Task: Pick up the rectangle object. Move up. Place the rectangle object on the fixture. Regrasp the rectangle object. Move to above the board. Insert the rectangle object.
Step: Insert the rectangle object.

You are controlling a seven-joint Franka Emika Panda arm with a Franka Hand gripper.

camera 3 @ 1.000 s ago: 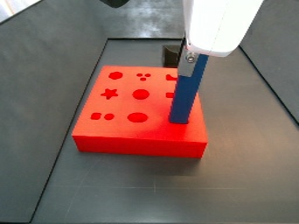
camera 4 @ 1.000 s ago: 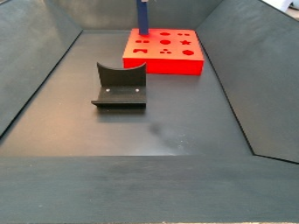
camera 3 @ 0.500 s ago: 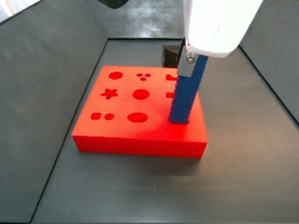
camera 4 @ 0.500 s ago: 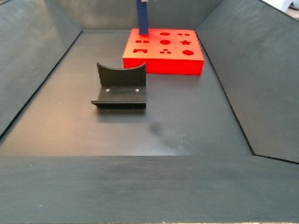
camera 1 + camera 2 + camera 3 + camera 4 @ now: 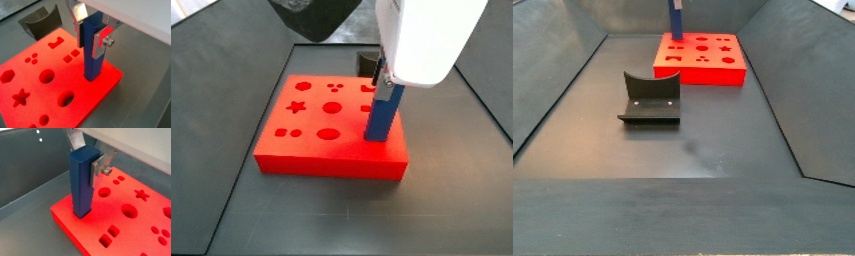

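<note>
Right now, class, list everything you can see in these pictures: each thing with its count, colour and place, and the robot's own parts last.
Board: one, bright red-orange, on the dark floor of the bin, with shaped holes in its top.
Rectangle object: one, blue, standing upright with its lower end at the board's top near a corner, its upper part between the fingers.
Fixture: one, dark grey, on the floor apart from the board, with nothing on it.
Bin walls: dark grey, sloping up around the floor.
Gripper: one, white body, above the board's corner; silver fingers shut on the rectangle object's upper part.
</note>
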